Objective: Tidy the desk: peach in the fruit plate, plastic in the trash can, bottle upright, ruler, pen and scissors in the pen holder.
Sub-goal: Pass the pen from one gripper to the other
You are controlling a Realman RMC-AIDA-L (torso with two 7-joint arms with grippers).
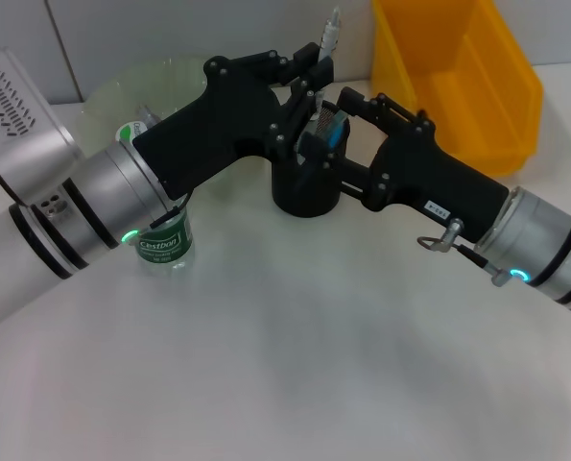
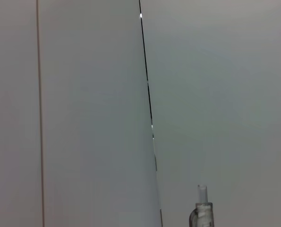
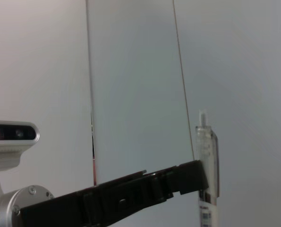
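Nearest to us on the white table (image 1: 295, 365) stands the green-labelled bottle (image 1: 165, 245), already upright, half hidden behind the left arm. Just beyond it both arms meet over the black pen holder (image 1: 306, 190). The left tool (image 1: 309, 72) is clamped on the clear pen (image 1: 331, 34), which points upward above the holder; the right wrist view shows the same pen (image 3: 207, 161) pinched in its upper half. The right tool (image 1: 338, 120) hovers at the holder's rim beside a blue-handled item already inside; its fingers are apart. To finish this step well, we judge that the pen should be centred over the free part of the opening, lowered until its tip is inside, and only then let go, with the right tool kept off the rim. Behind lie the pale green fruit plate (image 1: 136, 86) and the yellow bin (image 1: 458, 72).
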